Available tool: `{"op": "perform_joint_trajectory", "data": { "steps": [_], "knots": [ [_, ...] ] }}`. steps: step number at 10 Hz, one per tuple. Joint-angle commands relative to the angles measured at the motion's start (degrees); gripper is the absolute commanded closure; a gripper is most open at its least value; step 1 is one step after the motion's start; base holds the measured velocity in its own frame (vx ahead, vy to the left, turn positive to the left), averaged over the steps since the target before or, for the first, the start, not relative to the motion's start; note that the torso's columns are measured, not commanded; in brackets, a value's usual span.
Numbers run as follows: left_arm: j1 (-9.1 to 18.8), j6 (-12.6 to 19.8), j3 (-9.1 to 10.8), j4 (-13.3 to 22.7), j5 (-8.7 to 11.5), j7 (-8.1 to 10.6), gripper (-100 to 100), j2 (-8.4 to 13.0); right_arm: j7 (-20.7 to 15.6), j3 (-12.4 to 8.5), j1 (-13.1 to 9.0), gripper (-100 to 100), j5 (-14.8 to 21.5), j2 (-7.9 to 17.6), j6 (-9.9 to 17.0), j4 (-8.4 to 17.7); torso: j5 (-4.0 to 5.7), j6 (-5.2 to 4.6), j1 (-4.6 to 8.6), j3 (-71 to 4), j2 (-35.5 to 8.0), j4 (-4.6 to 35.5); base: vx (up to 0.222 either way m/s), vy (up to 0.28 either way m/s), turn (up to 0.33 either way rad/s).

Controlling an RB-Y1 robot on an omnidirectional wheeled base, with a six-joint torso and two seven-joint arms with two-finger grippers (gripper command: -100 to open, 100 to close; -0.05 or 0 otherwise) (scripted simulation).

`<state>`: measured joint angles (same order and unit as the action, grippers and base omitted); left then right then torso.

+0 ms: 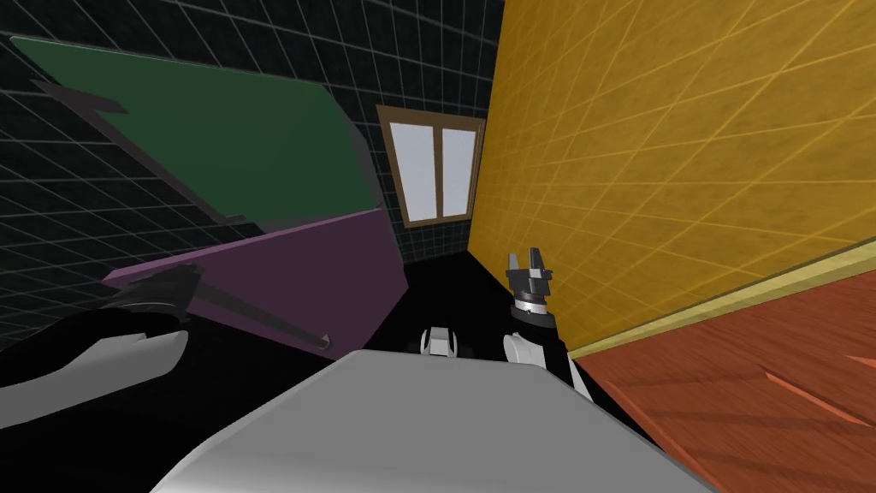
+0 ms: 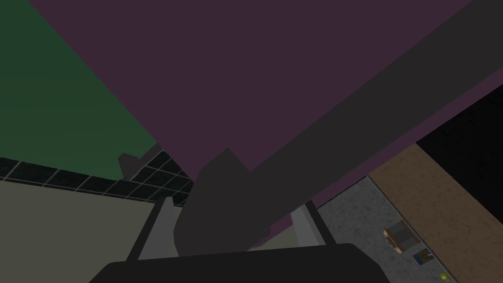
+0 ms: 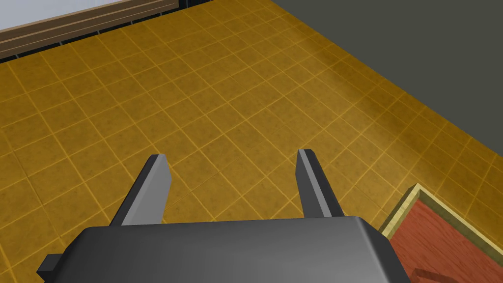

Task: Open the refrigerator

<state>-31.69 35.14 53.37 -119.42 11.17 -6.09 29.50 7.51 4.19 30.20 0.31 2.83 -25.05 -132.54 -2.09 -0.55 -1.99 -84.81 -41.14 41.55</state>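
Observation:
The refrigerator has a green upper door (image 1: 222,145) and a purple lower door (image 1: 325,265), seen steeply from above. A long dark grey handle (image 1: 265,317) runs along the purple door. My left gripper (image 1: 184,282) is at that handle's end. In the left wrist view the handle (image 2: 304,162) lies between the fingers of the left gripper (image 2: 235,204), with the purple door (image 2: 255,69) close behind. The jaws are open, with a gap beside the bar. My right gripper (image 1: 529,261) is raised near the yellow wall, open (image 3: 236,162) and empty.
A yellow tiled wall (image 1: 684,145) rises on the right, with a window (image 1: 435,171) beyond it. A red-brown wood counter (image 1: 753,385) lies at the lower right. Black tiled wall (image 1: 51,231) backs the refrigerator. Past the door a grey speckled counter (image 2: 363,221) carries small items.

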Motion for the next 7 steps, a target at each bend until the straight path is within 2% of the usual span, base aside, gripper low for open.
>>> {"op": "perform_joint_trajectory", "data": {
  "steps": [1, 3, 4, 6, 7],
  "knots": [
    [3.41, -1.17, -3.24, 3.01, 2.59, -2.82, 100, 1.92, 0.0, 0.0, 0.0, 0, 0.0, 0.0, 0.0, 0.0, 0.09, 0.0, 0.12, -0.06, 0.05, -0.03, 0.18, -0.093, 0.397],
    [5.1, -1.17, -3.94, 3.64, 6.33, -5.74, 100, 1.92, 0.0, 0.0, 0.06, 0, 0.0, -0.01, -0.01, -0.01, 0.58, 0.06, 0.86, -0.37, 0.39, -0.05, 0.216, -0.122, 0.541],
    [5.93, -1.17, -4.27, 5.07, 6.33, -6.2, 100, 1.92, 0.0, 0.0, 0.04, 0, 0.0, -0.01, -0.01, -0.02, 0.58, 0.07, 0.66, -0.14, -0.1, 0.03, 0.056, -0.071, 0.275],
    [7.9, -1.17, -5.94, 6.13, 6.33, -6.2, 100, 1.92, 0.0, 0.0, -0.01, 0, 0.0, 0.0, 0.0, 0.0, 0.22, -0.25, 0.11, 0.15, -0.42, 0.05, -0.031, -0.001, 0.021],
    [7.9, -1.17, -6.56, 6.13, 6.33, -6.2, 100, 1.92, 0.0, 0.0, -0.01, 0, 0.0, 0.01, 0.0, 0.0, 0.15, -0.28, 0.1, 0.03, -0.16, 0.01, -0.033, 0.022, -0.06]
  ]
}}
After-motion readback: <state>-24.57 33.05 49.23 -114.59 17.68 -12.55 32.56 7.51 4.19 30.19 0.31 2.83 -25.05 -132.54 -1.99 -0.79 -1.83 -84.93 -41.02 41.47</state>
